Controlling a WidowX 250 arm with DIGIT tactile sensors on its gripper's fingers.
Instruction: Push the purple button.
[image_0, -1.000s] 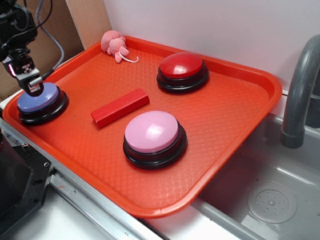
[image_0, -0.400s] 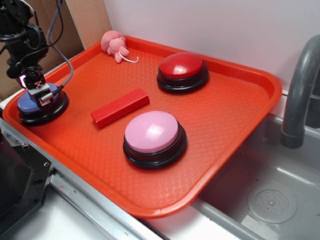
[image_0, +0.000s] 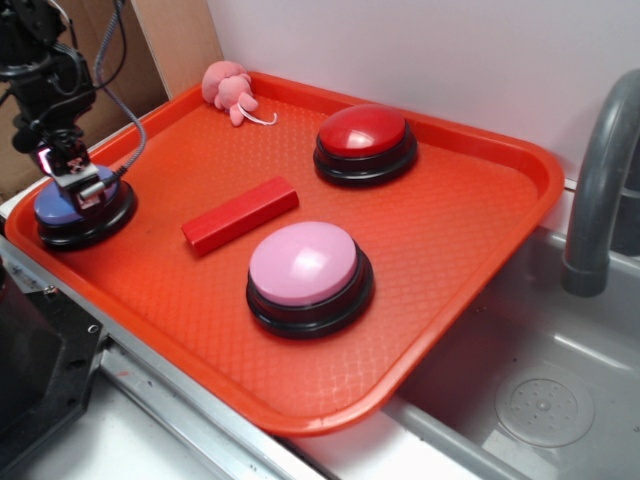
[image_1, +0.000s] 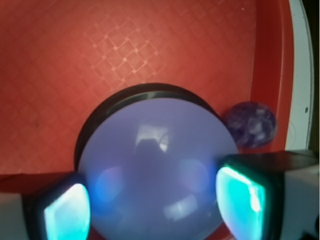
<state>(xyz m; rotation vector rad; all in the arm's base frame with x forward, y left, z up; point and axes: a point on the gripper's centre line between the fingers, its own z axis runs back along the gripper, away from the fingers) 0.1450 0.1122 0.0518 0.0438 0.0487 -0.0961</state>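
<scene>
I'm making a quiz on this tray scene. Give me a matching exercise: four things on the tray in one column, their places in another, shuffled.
Things:
1. purple button
2. red button
3. pink button
4. plush toy

Places:
A. far corner of the tray
B. under the gripper, at the tray's left edge
C. nearest the camera
D. far side, near the wall

Pairs: 1-B, 2-D, 3-C, 4-A

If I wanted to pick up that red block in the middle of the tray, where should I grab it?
Grip the red block across its two long sides near the middle, coming straight down from above. It lies flat on the tray as a narrow bar with open tray on both long sides, so the fingers have room.
</scene>
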